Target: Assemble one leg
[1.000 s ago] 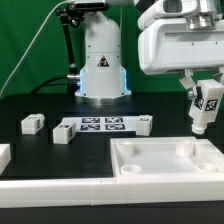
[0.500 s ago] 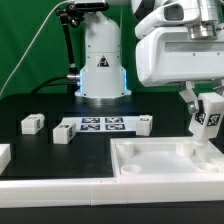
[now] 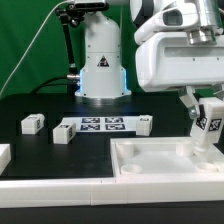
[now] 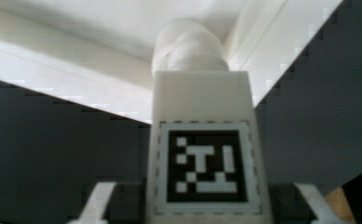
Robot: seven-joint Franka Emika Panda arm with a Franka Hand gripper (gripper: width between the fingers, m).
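Note:
My gripper point(image 3: 203, 112) is shut on a white leg point(image 3: 206, 128) with a black-and-white tag on its face. It holds the leg upright over the near right corner of the large white square tray-like piece point(image 3: 160, 165); the leg's lower end is at or just above the corner hole there. In the wrist view the leg point(image 4: 204, 120) fills the middle, tag toward the camera, with a finger point(image 4: 100, 205) on each side. Other legs lie on the table: one point(image 3: 33, 124), another point(image 3: 64, 133) and a third point(image 3: 145, 125).
The marker board point(image 3: 102, 125) lies flat in front of the arm's white base point(image 3: 101, 60). A white block point(image 3: 3, 155) sits at the exterior view's left edge. A long white rail point(image 3: 60, 192) runs along the front.
My gripper has moved with the leg lower in the exterior view, down toward the tray-like piece's near right corner.

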